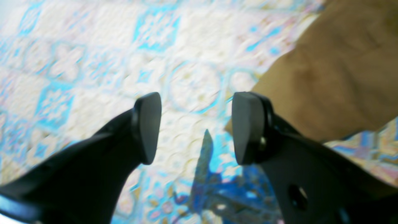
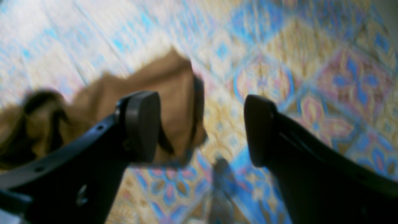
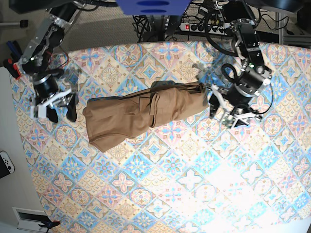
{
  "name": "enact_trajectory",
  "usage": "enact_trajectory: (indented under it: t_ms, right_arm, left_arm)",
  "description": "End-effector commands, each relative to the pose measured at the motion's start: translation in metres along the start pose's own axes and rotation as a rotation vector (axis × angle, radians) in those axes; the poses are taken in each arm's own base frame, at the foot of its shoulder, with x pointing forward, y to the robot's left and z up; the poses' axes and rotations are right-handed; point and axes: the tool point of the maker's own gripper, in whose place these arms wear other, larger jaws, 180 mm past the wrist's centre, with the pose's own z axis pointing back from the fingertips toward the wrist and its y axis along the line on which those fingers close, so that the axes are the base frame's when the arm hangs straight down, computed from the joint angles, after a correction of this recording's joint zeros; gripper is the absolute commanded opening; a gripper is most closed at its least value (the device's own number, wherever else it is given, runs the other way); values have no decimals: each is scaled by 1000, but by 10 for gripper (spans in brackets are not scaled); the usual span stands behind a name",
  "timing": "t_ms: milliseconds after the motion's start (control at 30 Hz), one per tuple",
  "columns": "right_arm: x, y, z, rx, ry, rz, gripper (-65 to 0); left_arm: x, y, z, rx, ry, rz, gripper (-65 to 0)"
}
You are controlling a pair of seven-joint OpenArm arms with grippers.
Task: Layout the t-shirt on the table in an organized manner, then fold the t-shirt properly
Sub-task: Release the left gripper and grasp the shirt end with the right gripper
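Note:
The tan-brown t-shirt (image 3: pixel 146 110) lies bunched in a long, creased strip across the middle of the patterned table (image 3: pixel 194 184). My left gripper (image 3: pixel 221 114) hovers just off the shirt's right end, open and empty. In the left wrist view the open gripper (image 1: pixel 196 127) frames bare table, with the t-shirt (image 1: pixel 335 68) beside its right finger. My right gripper (image 3: pixel 61 114) stands open a little to the left of the shirt's left end, apart from it. The right wrist view shows that gripper (image 2: pixel 202 127) empty, with the t-shirt (image 2: pixel 174 93) behind its left finger.
Cables and a power strip (image 3: pixel 194 26) run along the table's far edge. A blue object (image 3: pixel 153 6) sits at the top centre. A white controller (image 3: pixel 5 165) lies off the table's left edge. Patterned table stretches in front of the shirt.

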Motion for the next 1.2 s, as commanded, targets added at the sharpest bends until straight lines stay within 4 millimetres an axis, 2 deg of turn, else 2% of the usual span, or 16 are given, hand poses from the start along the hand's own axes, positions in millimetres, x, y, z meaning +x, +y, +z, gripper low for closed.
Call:
enact_trajectory:
  t_ms: [0,67,267,567,667,800,933,1167]
  right_arm:
    - [22,1,-2,28,-59,14,-235]
    - [23,-3,-7,52,-49,-8,-237]
    - [-1,-14,-29,83,22,-94,-237]
    - [-74,-17,-46,110,173,-289,-237]
    - [-89,-16,-48,115,204,-328,-237]
    - [-76,-13,-63,147,176,-341,-237]
    - [-80,-9,-75,171,201,-385,-237]
    - [-62,-2,-89,206,195,-364,-237]
  left_arm:
    - [12,7,5,18,-52,-6,-301]
    - [7,13,7,33,-36,-10,-301]
    - [-4,12,10,37,-8,-3,-301]
    - [-10,8,11,28,5,5,-301]
    - [-10,7,11,26,7,6,-301]
    - [-10,7,11,26,6,8,-301]
    - [-10,6,10,26,6,9,-301]
    - [-11,6,10,23,10,9,-301]
